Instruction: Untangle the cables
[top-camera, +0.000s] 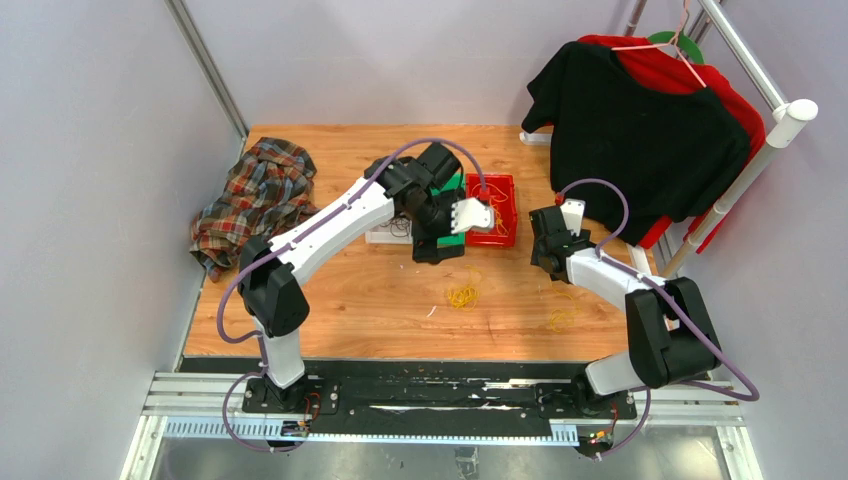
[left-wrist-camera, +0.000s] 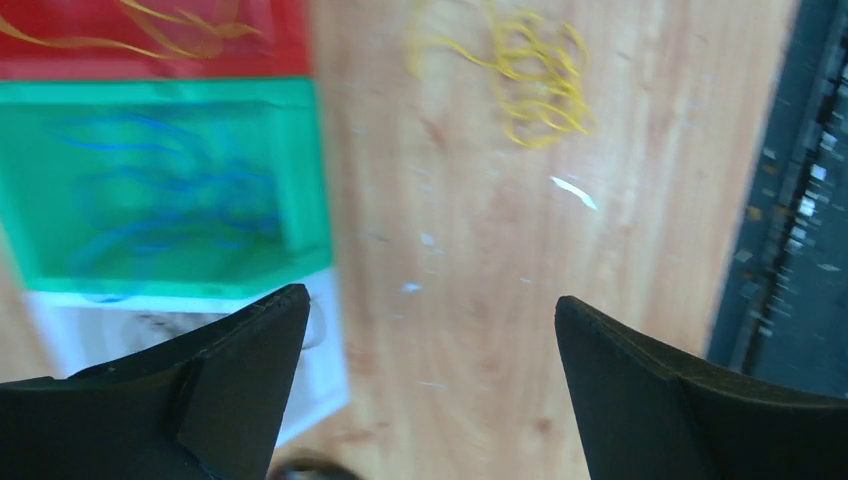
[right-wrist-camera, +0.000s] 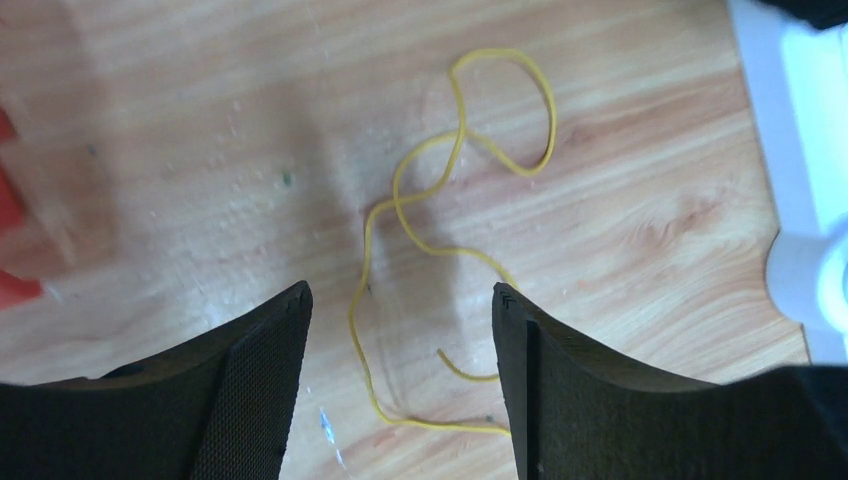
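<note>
Presently, left gripper: parted, empty, above bench.
Right gripper: parted, empty, over one loose yellow cable.
Green bin: blue cables inside, seemingly; view blurred.

A loose yellow cable lies on the table between the spread tool fingers.

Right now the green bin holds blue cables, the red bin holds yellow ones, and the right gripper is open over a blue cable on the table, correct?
Not quite. The right wrist view shows the cable under the open right gripper is yellow, not blue. The left wrist view confirms blue cables in the green bin and yellow cables in the red bin.
</note>
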